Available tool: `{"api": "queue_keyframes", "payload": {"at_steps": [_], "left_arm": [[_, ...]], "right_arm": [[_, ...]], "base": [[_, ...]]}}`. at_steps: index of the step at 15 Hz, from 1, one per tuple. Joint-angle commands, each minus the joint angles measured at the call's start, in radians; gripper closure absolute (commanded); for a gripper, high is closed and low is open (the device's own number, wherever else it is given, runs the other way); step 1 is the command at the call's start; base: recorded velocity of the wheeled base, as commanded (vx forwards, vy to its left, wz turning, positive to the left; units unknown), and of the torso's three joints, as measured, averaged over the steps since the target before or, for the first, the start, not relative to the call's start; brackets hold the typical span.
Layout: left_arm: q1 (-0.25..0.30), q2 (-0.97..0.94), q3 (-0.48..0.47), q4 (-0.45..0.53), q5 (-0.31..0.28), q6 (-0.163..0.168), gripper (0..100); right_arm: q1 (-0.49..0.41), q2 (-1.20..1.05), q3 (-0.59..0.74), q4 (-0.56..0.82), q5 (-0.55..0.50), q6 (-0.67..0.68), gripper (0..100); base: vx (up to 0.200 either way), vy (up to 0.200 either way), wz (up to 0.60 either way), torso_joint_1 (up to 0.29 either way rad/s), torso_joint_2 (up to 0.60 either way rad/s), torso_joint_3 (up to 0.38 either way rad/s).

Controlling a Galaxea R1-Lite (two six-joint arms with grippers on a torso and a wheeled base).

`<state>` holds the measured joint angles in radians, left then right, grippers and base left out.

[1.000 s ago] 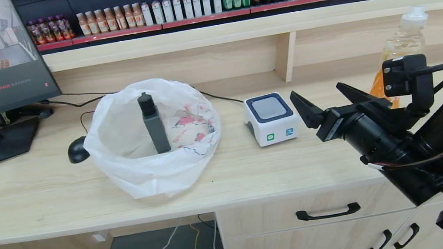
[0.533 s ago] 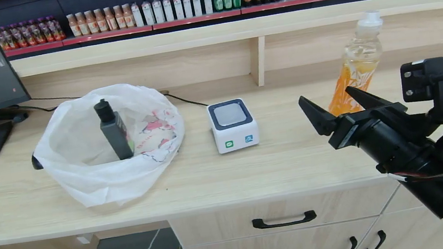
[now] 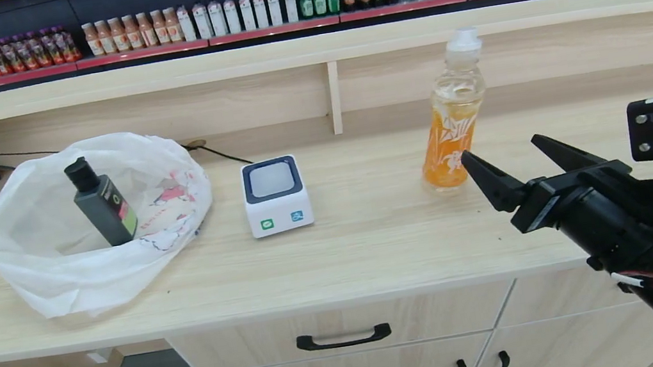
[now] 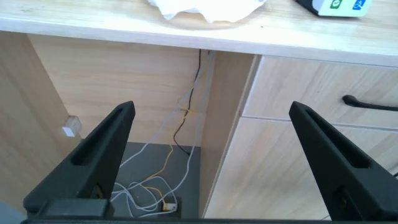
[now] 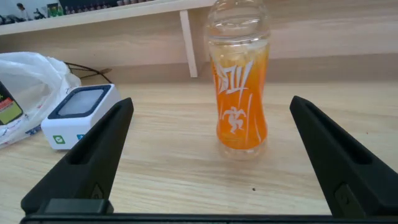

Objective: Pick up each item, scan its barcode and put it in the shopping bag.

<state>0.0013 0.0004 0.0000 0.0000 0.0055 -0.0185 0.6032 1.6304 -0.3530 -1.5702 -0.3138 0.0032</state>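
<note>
Right gripper (image 3: 498,148) is spread wide and empty, just short of the juice bottle (image 3: 450,126). Bottle stands upright on the counter (image 3: 375,247), well right of the scanner (image 3: 274,194), touching neither finger. Left gripper (image 4: 211,107) is also spread and empty, low in front of the drawers (image 4: 273,81). Bag (image 3: 55,276) sits left of the scanner with a dark bottle (image 3: 103,204) leaning inside. Risks, my read: bottle is tall with a narrow base, so a finger clipping it on approach tips it and it rolls. Slick waisted plastic could slip or twist in a high grip. Barcode isn't visible and may face away from the scanner. Bag rim is floppy, so a sloppy drop lands outside.
</note>
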Motion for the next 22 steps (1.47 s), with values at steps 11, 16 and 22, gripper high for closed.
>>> {"api": "queue_keyframes", "payload": {"at_steps": [11, 16, 22], "left_arm": [[0.000, 0.000, 0.000, 0.000, 0.001, 0.006, 0], [0.000, 0.000, 0.000, 0.000, 0.001, 0.006, 0], [0.000, 0.000, 0.000, 0.000, 0.001, 0.006, 0]], "right_arm": [[-0.034, 0.170, -0.095, -0.001, 0.005, -0.028, 0], [-0.051, 0.190, -0.078, -0.001, 0.039, -0.012, 0], [-0.169, 0.239, -0.181, -0.001, 0.272, 0.034, 0]], "base": [[0.000, 0.000, 0.00, 0.000, 0.00, 0.000], [0.000, 0.000, 0.00, 0.000, 0.00, 0.000], [0.000, 0.000, 0.00, 0.000, 0.00, 0.000]]}}
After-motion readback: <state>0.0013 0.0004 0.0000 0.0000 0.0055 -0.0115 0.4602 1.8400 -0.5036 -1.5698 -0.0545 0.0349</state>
